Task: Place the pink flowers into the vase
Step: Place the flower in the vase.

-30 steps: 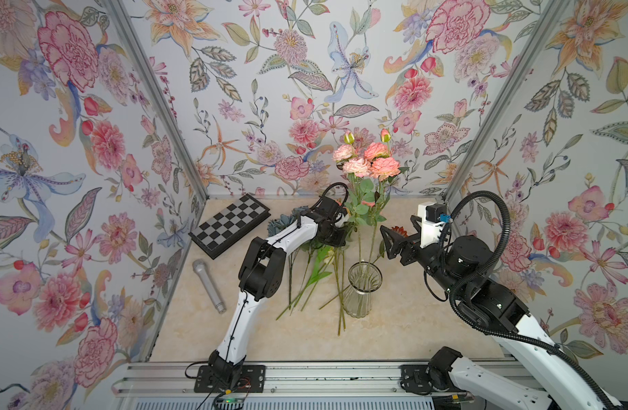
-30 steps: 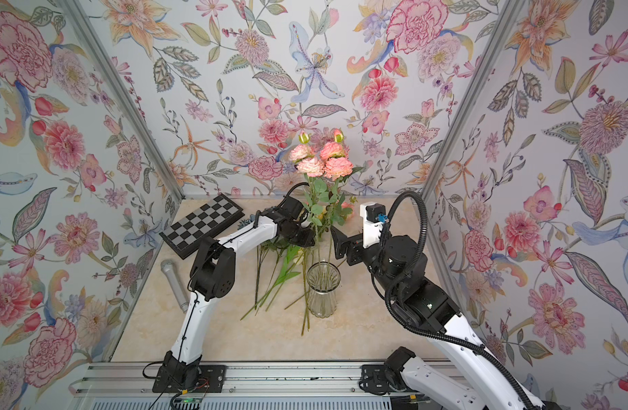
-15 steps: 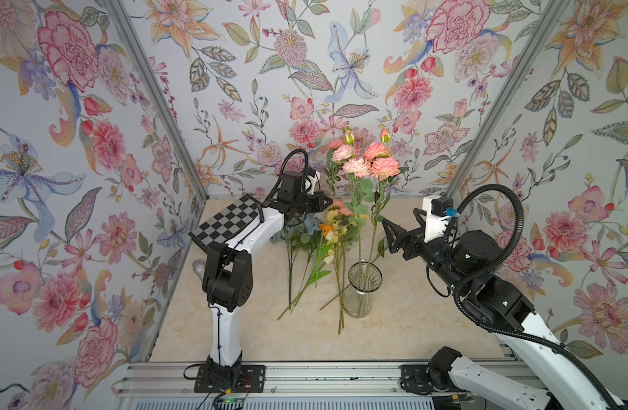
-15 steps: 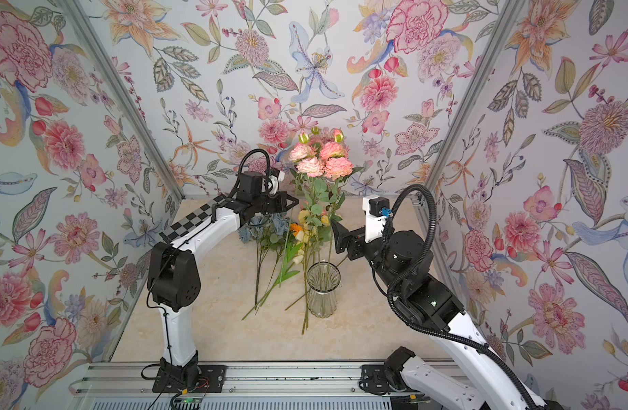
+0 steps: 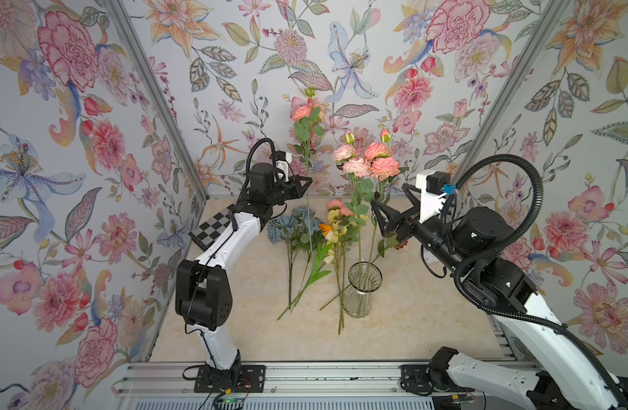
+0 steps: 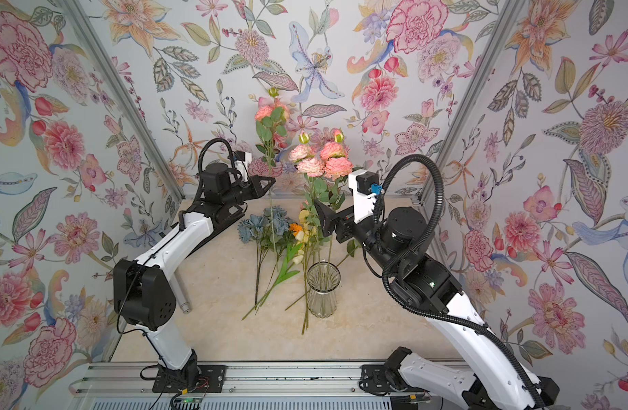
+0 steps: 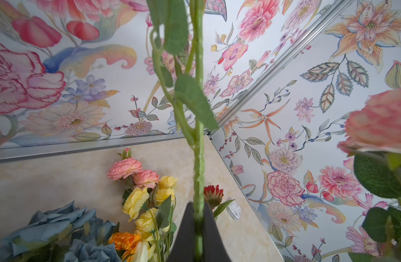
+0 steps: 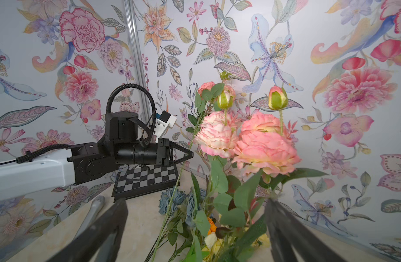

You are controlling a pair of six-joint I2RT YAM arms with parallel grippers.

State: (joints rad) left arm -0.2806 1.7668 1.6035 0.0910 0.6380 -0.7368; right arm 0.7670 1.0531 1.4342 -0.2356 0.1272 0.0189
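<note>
My left gripper [image 5: 306,181] [image 6: 271,181] [image 7: 198,217] is shut on the green stem [image 7: 199,158] of one spray of the pink flowers [image 5: 303,112] [image 6: 265,112], which it holds upright above the table behind the vase. In both top views the clear ribbed vase [image 5: 362,293] [image 6: 322,291] stands mid-table with other pink flowers [image 5: 371,164] [image 6: 323,162] [image 8: 263,145] standing in it. Another pink spray [image 5: 335,205] [image 7: 131,170] lies on the table. My right gripper [image 5: 389,197] [image 8: 196,204] is open beside the vase's stems, holding nothing.
A dusty-blue bunch [image 5: 295,223] and yellow-and-orange stems [image 5: 335,227] lie on the table under the held stem. A checkerboard [image 5: 213,230] sits back left, with a grey cylinder [image 6: 181,294] near the left wall. A red bloom [image 7: 214,194] lies near the back right.
My left arm has risen from table level with the pink spray, which now hangs upright instead of lying down. My right gripper has shifted slightly and stayed open.
</note>
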